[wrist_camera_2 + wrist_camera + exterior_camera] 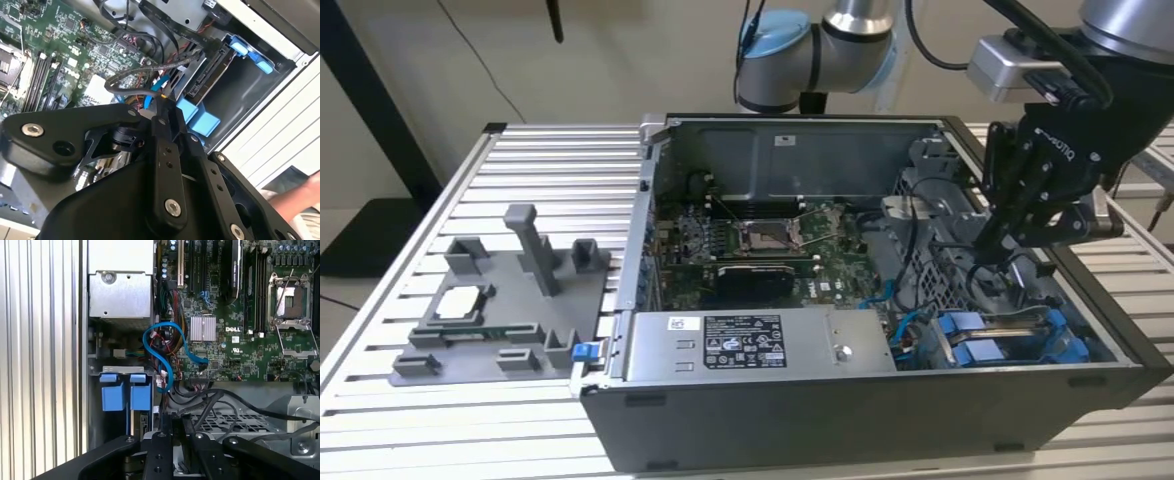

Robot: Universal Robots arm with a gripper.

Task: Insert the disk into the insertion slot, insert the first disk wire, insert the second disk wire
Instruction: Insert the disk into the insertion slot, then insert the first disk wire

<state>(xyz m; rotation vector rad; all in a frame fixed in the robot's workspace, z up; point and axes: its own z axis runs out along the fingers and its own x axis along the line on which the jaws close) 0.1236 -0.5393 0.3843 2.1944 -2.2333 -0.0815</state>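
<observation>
Surface: a slatted metal surface (454,200) carries everything in the exterior view.
Computer case: an open tower (854,410) lies on its side on the surface, with its inside facing up.
Arm: the arm (827,50) comes in from behind the case and reaches down into it on the exterior view's right.
Fixture tray: a grey moulded tray (494,300) sits on the surface at the exterior view's left, just beside the case.
Power supply: a grey metal box with a black-and-white sticker (761,345) sits along the case's near wall.
Motherboard: the green board (225,355) covers the case floor and carries the square processor socket (290,300).
Insertion slot: the grey drive bay (250,92) is in the near corner of the case on the exterior view's right.
Disk: the disk (209,72) sits in the insertion slot. Its connector edge faces up, and the carrier's blue tabs (112,396) show at its end.
Claw: the claw (162,100) hangs just beside the disk's connector edge. It looks pressed together on the end of a black cable.
Blue wire: the blue wire (170,375) loops up from the motherboard and runs down beside the drive bay.
Black cables: a bundle (225,400) crosses the metal cage near the claw.
</observation>
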